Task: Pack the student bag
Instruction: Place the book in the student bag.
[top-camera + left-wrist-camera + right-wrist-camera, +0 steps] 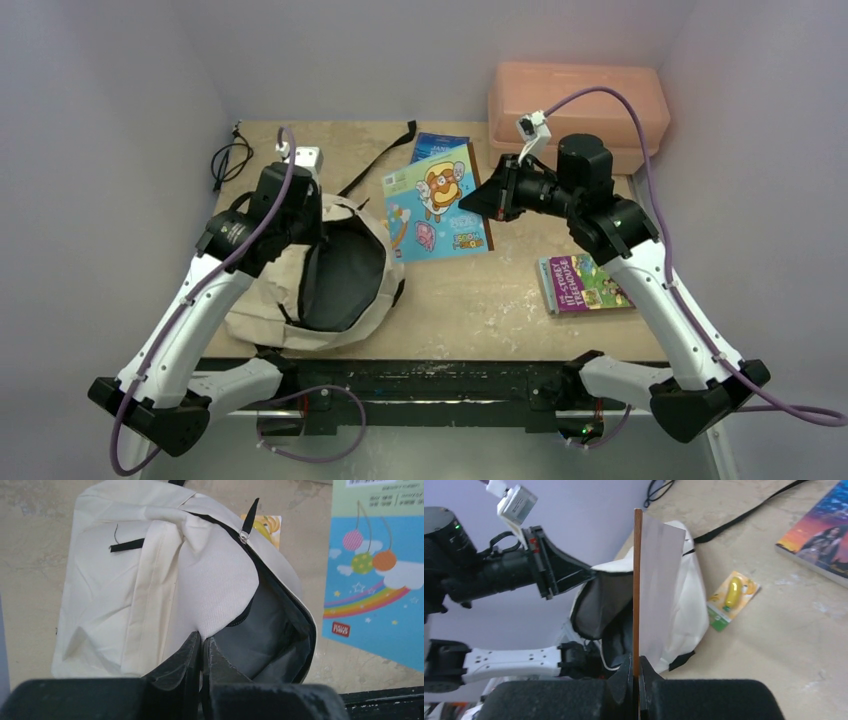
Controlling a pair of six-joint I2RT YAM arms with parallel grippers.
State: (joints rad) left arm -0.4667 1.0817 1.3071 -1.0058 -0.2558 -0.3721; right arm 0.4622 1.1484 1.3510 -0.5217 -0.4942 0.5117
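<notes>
The rim of the student bag (115, 595) sits between the left fingers (180, 665), its mouth open to their right. 1 book (659, 580) stands edgewise between the right fingers (623, 679); the bag lies beyond them, a packet (732, 600) to their right.

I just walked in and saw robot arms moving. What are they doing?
Two robot arms are packing a soft cream fabric backpack. The left gripper is pinched shut on the edge of the backpack's opening, so the dark inside shows. The right gripper is shut on a thin, colourful cartoon picture book, held beside the backpack and not yet inside it. A purple book lies on the table.
</notes>
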